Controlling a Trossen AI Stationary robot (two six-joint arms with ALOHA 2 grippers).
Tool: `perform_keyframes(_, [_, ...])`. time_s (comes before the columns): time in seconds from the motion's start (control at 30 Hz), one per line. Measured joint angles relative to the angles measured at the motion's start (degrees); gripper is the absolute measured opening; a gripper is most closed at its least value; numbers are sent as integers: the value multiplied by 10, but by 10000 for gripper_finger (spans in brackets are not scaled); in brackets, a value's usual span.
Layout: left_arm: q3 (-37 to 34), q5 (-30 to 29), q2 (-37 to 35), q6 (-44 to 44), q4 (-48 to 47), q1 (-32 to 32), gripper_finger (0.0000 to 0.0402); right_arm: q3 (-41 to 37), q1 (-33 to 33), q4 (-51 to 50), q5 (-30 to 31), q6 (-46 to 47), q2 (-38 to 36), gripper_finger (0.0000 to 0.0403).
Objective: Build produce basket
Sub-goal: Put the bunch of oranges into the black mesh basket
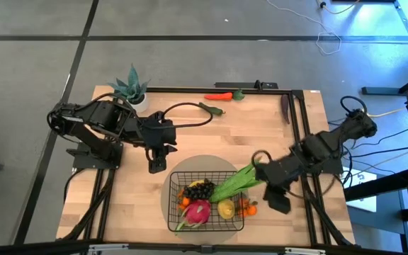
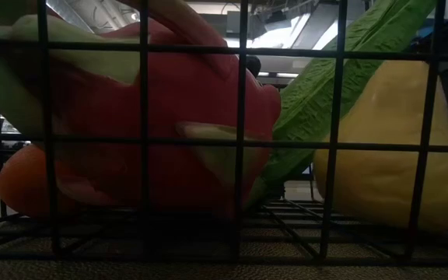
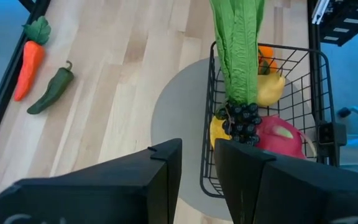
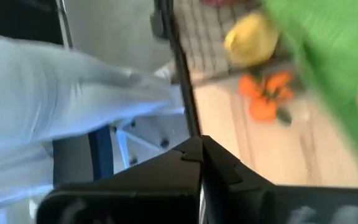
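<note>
The black wire basket (image 1: 170,212) sits on a grey round mat near the table's near edge. It holds the pink dragon fruit (image 1: 197,211), dark grapes (image 1: 199,190) and yellow pear (image 1: 226,208). The green leafy stalks (image 1: 234,183) lie slanted over its right rim. Small oranges (image 4: 265,98) lie by the basket's right side. My left gripper (image 1: 157,164) hovers left of and beyond the basket, slightly open (image 3: 197,165). My right gripper (image 1: 279,201) is to the right of the basket, shut (image 4: 201,149) and touching nothing that shows.
An orange carrot (image 1: 219,95) and a green pepper (image 1: 213,108) lie near the table's far edge, with a dark long vegetable (image 1: 285,110) toward the far right. A spiky plant in a white pot (image 1: 132,88) stands at the far left corner. Bare wood lies between them and the basket.
</note>
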Motion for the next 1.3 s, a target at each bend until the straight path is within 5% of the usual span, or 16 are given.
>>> perform_keyframes(0.27, [0, 0, 0, 0, 0, 0, 84, -53, 117, -41, 78, 179, 0, 0])
perform_keyframes(0.57, [0, 0, 0, 0, 0, 0, 84, -205, 176, 143, 158, 288, 0, 0])
perform_keyframes(0.9, [0, 0, 0, -1, 0, 0, 84, -336, 192, 273, 275, 326, 0, 0])
perform_keyframes(1.3, [0, 0, 0, -1, 0, 0, 84, -369, 151, 301, 269, 307, 0, 36])
